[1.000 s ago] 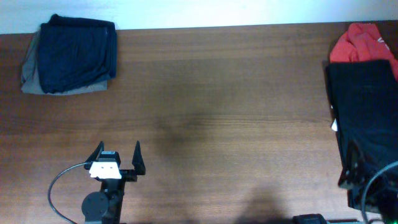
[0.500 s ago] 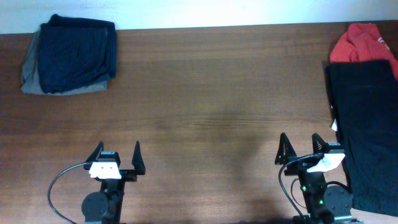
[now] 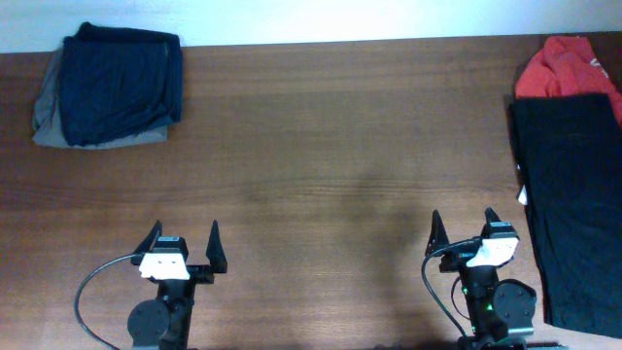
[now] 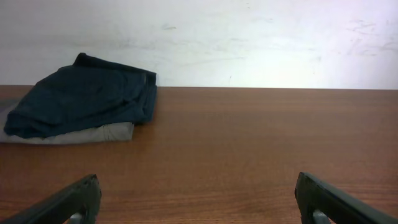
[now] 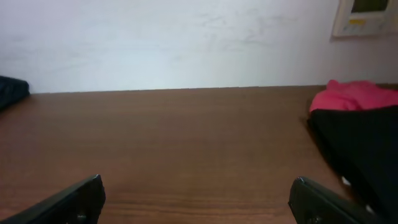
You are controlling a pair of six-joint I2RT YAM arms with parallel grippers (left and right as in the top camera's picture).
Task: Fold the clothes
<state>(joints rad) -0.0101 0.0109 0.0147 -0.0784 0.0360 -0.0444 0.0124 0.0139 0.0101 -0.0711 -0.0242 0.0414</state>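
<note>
A folded dark navy piece (image 3: 119,85) lies on folded grey trousers (image 3: 51,128) at the far left corner; both also show in the left wrist view, navy (image 4: 81,99) over grey (image 4: 93,133). A black piece (image 3: 573,214) lies spread along the right edge, with a red top (image 3: 564,66) crumpled behind it; the right wrist view shows the black piece (image 5: 360,143) and the red top (image 5: 354,96). My left gripper (image 3: 183,238) is open and empty near the front edge. My right gripper (image 3: 465,224) is open and empty, just left of the black piece.
The brown wooden table (image 3: 330,156) runs under everything. A pale wall (image 4: 249,37) stands behind its far edge. A white panel (image 5: 367,15) hangs on the wall at the right. Cables loop beside each arm base.
My right arm has come down from high above the black piece at the right edge and moved left and back to the front of the table, jaws open. The left arm has not moved.
</note>
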